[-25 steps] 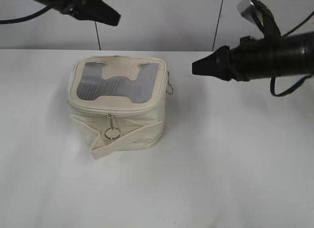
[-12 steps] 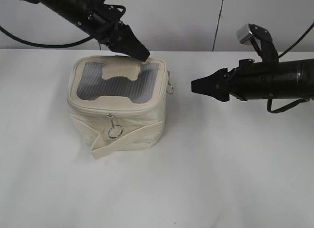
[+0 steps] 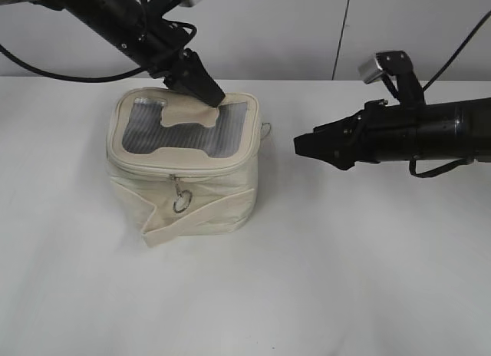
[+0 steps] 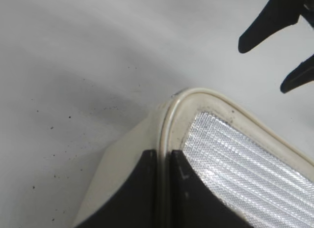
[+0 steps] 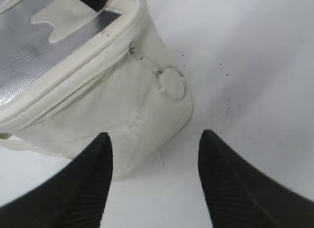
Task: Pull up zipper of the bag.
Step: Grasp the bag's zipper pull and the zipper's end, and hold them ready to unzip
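Observation:
The cream bag (image 3: 207,183) stands left of centre on the white table, its grey mesh window (image 3: 184,133) facing up. The zipper (image 3: 153,170) runs under the lid's rim. One ring pull (image 3: 181,201) hangs on the front, a second ring pull (image 3: 265,130) on the right side. My left gripper (image 3: 213,100) is shut, its tips pressed on the lid's back rim (image 4: 167,125). My right gripper (image 3: 301,146) is open and empty, a short way right of the bag. In the right wrist view the side ring pull (image 5: 171,83) hangs ahead of my right gripper (image 5: 154,144).
A cream strap (image 3: 196,218) wraps the bag's lower front and ends on the table at the left. The white table (image 3: 345,279) runs to a wall behind. The right gripper's fingers (image 4: 274,26) show beyond the bag in the left wrist view.
My left gripper came down from above and now presses on the lid's back rim, and the bag has stayed in place. My right gripper dropped a little, still beside the bag.

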